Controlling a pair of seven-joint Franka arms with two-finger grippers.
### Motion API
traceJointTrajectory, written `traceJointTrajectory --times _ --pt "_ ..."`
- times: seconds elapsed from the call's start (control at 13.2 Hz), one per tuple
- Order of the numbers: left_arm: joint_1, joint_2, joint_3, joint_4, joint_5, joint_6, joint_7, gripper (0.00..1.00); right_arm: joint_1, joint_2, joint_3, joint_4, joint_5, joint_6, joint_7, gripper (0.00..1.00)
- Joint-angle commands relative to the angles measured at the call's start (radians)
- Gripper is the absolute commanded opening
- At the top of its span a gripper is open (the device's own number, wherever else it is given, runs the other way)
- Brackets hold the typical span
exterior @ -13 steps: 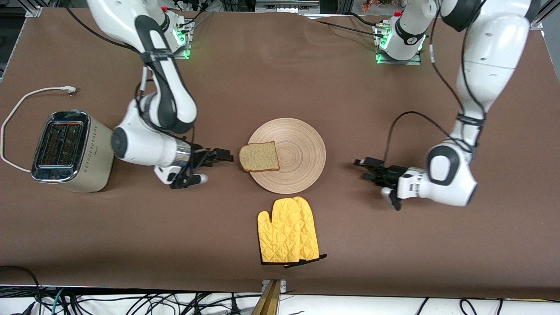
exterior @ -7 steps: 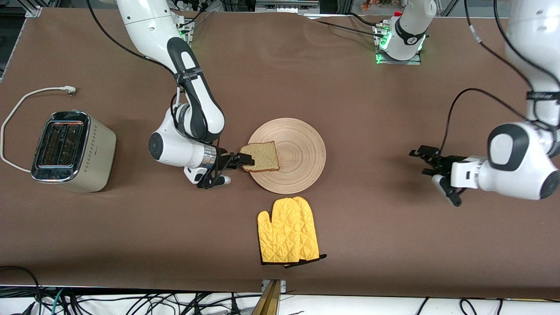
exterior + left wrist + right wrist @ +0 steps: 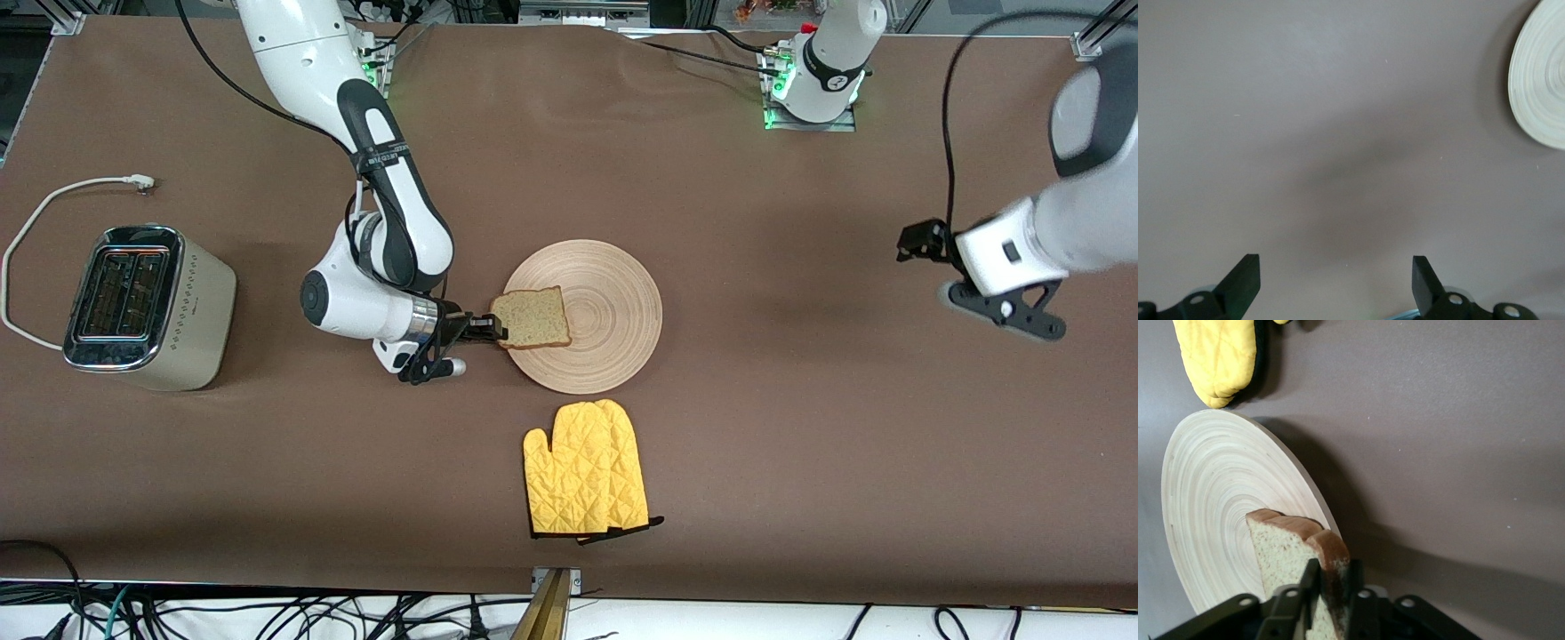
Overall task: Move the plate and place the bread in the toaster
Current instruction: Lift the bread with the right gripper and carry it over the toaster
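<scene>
The bread (image 3: 533, 317) lies on the edge of the round wooden plate (image 3: 613, 293) that faces the right arm's end of the table. My right gripper (image 3: 492, 331) is shut on the crust of the bread (image 3: 1295, 550), one finger on each face, beside the rim of the plate (image 3: 1218, 493). The cream toaster (image 3: 142, 302) stands at the right arm's end of the table, slots up. My left gripper (image 3: 917, 242) is open and empty, raised over bare table toward the left arm's end. In the left wrist view the gripper (image 3: 1335, 283) holds nothing and the plate (image 3: 1541, 87) is far off.
A yellow oven mitt (image 3: 582, 471) lies nearer the front camera than the plate; it also shows in the right wrist view (image 3: 1218, 353). The toaster's white cord (image 3: 53, 200) loops on the table beside it. Brown table all round.
My right gripper reached the plate's edge and shut on the bread. My left arm drew back toward its own end of the table and rose.
</scene>
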Motion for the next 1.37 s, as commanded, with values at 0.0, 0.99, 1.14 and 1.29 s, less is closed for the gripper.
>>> traceJointTrajectory --times 0.0,0.99,1.14,1.29 --pt "-0.064 -0.102 0.106 -0.078 0.020 0.122 -0.069 1.00 -0.010 -0.044 -0.040 0.003 0.012 -0.094 0.007 0.00" --pt "-0.054 -0.181 0.102 -0.098 -0.022 0.074 -0.255 1.00 -0.033 -0.121 -0.640 0.390 -0.677 -0.895 -0.141 0.00" --pt "-0.056 -0.181 0.102 -0.097 -0.023 0.065 -0.255 1.00 -0.033 -0.121 -0.677 0.404 -0.771 -0.901 -0.180 0.00" --pt "-0.061 -0.181 0.100 -0.092 -0.025 0.048 -0.255 1.00 -0.033 -0.120 -0.708 0.407 -0.851 -0.894 -0.184 0.00"
